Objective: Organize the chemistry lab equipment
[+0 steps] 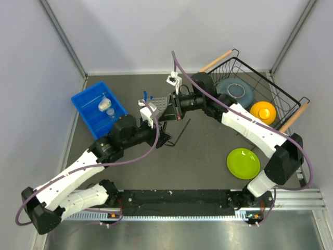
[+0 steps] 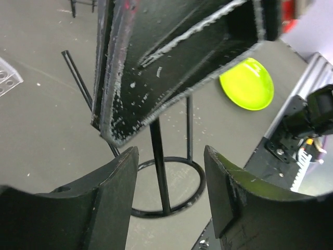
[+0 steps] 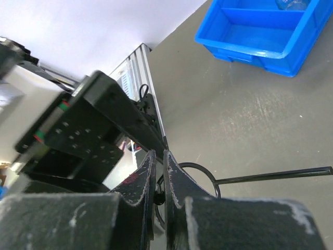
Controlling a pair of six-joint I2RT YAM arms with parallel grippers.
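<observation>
A: Where is the black wire ring stand (image 2: 160, 177)?

B: Mid-table (image 1: 208, 140), between the 2 arms. Its ring is up off the table and thin rods run out from it.

A: And the right claw (image 3: 158, 156)?

B: Clenched. The fingers are pinched to a slit about as thin as the wire. In the left wrist view one rod runs up behind its tip, so I read it as grasping the stand.

A: Left claw (image 2: 170, 156)?

B: Released, with the 2 fingers (image 2: 117, 179) spread wide. It is raised beside the stand, and the ring shows in the gap between them. No contact that I can see.

A: The other glassware?

B: The clear square grid rack (image 1: 162, 101) sits just behind the claws. The blue bin (image 1: 78, 101), far left, holds the small clear cup (image 1: 110, 112) and another clear piece (image 1: 104, 103). Details there are too small to tell.

A: Dishes?

B: A green plate (image 1: 243, 163) lies flat at front right, well apart from the stand. A grey plate (image 1: 234, 91) and an orange bowl (image 1: 263, 111) sit in the black wire basket (image 1: 283, 86) at the right rear.
</observation>
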